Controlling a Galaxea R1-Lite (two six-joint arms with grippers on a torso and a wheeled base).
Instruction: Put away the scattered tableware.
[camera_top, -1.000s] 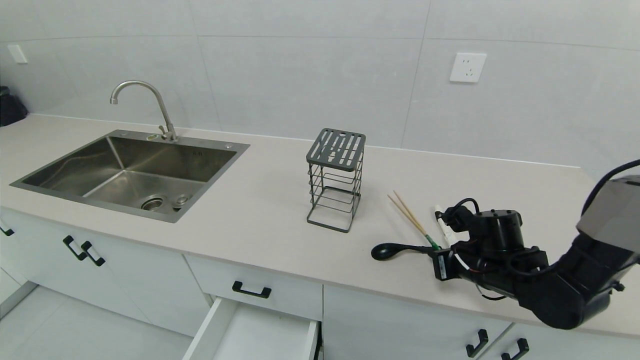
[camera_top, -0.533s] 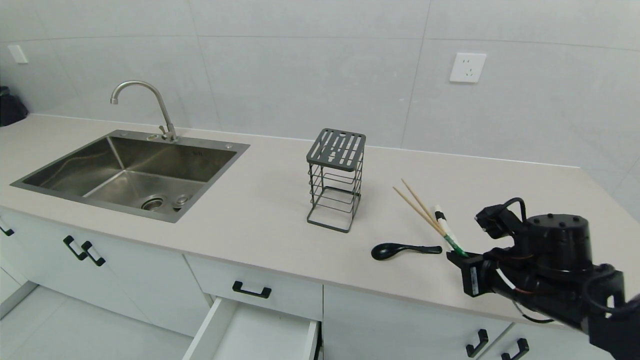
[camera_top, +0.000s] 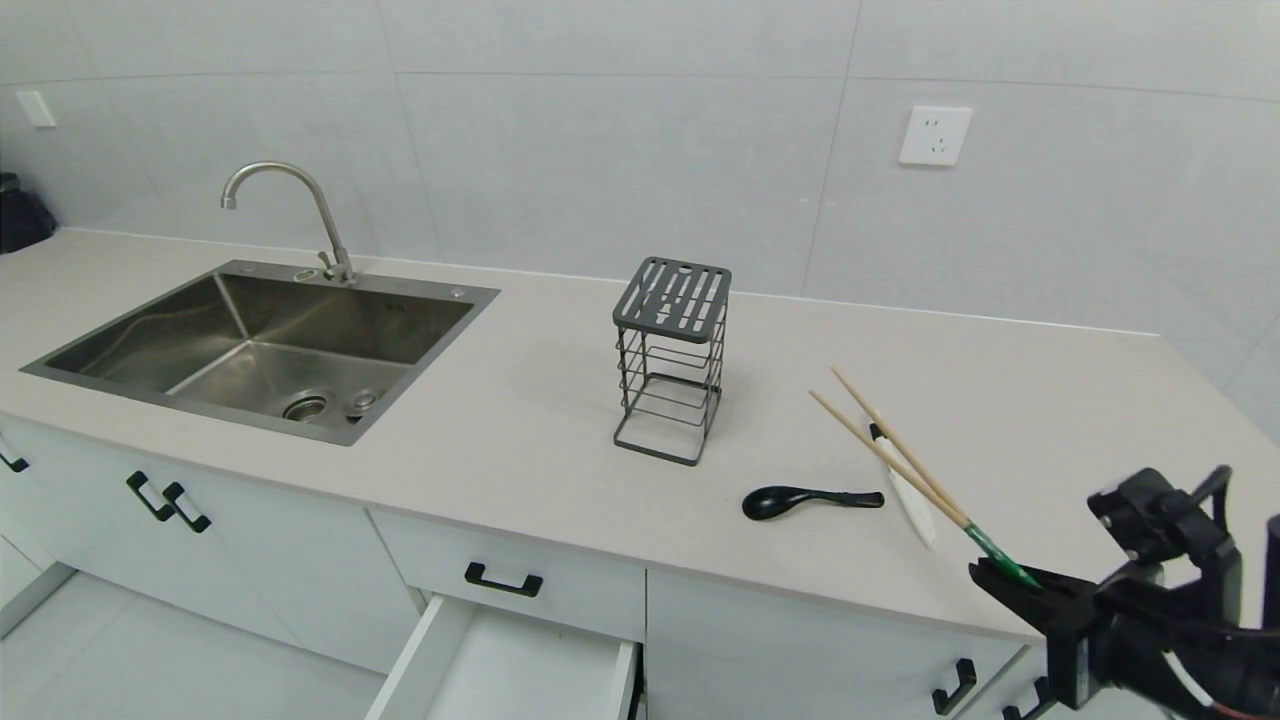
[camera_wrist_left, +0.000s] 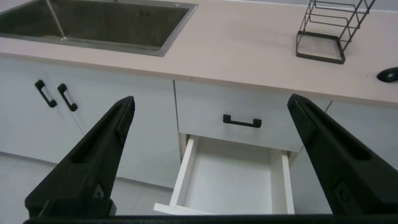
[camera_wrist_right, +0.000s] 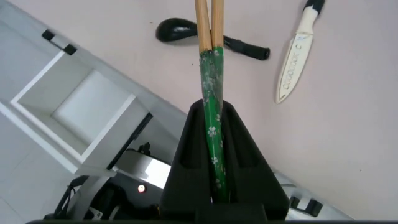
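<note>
A pale counter (camera_top: 520, 440) runs along a grey tiled wall, with a sink (camera_top: 190, 405) at its left end and a wire rack (camera_top: 668, 360) upright near the middle. Below the front edge a drawer (camera_top: 520, 670) stands pulled open.

The right gripper (camera_top: 1010, 585) sits off the front edge near the right end, its fingers pressed together on the green ends of the chopsticks (camera_top: 900, 450). The pair slants up and back toward the rack, apparently clear of the counter. Holding them by the thick ends leaves the long bare length free, which would suit feeding them down through the rack's slotted top. The open drawer is the other likely home.

A black spoon (camera_top: 800, 498) lies near the front edge, right of the rack. A white knife (camera_top: 912, 495) lies just beside its handle end, under the chopsticks as the head view has it.

The right wrist view shows the grip itself: both sticks lie side by side in the groove between the fingers, and the knife sits apart from the spoon.

The left wrist view shows the left gripper (camera_wrist_left: 210, 99) with its fingers spread wide and holding nothing. It hangs in front of the cabinets above the open drawer, whose inside looks bare.
</note>
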